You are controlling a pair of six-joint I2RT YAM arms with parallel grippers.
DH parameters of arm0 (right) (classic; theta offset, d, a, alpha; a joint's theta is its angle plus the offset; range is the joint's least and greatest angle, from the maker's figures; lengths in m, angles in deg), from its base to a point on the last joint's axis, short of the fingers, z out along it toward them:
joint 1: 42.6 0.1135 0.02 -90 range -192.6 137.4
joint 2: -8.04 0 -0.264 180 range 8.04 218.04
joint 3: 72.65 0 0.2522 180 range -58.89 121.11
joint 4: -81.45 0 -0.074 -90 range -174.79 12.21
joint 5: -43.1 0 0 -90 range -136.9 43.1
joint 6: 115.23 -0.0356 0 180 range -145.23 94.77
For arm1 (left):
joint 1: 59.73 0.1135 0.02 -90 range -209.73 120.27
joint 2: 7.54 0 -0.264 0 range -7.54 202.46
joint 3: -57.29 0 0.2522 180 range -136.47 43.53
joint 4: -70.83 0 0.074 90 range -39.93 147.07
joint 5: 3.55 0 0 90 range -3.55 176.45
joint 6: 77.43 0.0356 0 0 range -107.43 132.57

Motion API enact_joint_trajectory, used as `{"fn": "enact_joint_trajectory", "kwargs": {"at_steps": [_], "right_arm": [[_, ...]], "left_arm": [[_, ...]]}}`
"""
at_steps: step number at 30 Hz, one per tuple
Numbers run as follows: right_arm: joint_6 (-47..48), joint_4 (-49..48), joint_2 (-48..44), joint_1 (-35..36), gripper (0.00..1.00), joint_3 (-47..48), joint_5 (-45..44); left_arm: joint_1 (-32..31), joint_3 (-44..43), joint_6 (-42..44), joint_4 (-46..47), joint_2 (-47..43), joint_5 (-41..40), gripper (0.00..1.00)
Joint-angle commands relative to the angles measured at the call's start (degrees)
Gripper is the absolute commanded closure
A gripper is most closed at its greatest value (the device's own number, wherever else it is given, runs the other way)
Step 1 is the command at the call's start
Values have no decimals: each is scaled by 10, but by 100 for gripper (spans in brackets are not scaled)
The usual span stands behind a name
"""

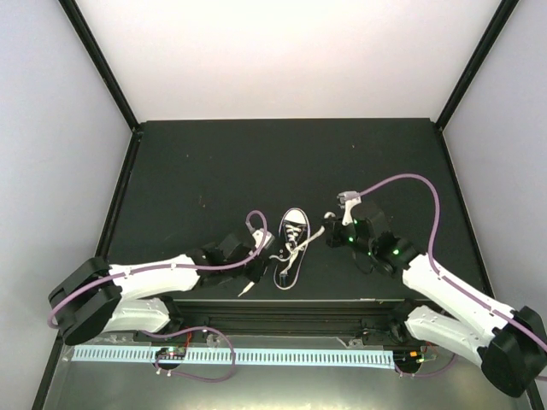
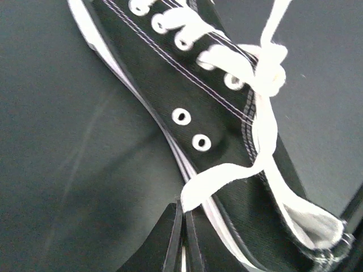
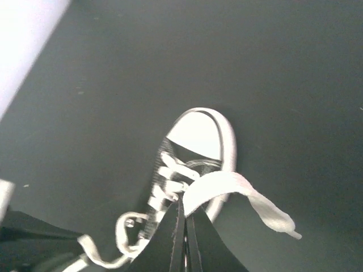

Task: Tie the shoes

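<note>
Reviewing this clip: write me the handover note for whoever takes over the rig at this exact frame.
Left tool: shut on a white lace strand, low beside the sneaker's side.
Right tool: shut on the second strand, whose loose end hangs free past the pinch.
Sneaker: upright on the dark table between the arms, toe pointing away from the bases.
Done: both strands are gripped; they seem crossed by the top eyelets.
Left: form the loops, tie the bow, pull it tight.
</note>
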State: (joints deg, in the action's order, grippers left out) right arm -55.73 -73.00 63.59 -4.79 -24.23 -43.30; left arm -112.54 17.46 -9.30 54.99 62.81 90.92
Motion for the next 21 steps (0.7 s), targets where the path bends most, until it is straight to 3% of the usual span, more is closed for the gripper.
{"fn": "enact_joint_trajectory", "kwargs": {"at_steps": [1,9,21], "right_arm": [[-64,66,-48,-6,98,-32,-112],[-88,111,-91,-12,98,-46,-169],[-122,175,-107,-42,98,-62,-221]], "left_arm": [[19,-17,-29,-12,-13,-63,98],[78,-26,-54,-26,-20,-77,98],[163,-36,-12,-34,-13,-13,98]]}}
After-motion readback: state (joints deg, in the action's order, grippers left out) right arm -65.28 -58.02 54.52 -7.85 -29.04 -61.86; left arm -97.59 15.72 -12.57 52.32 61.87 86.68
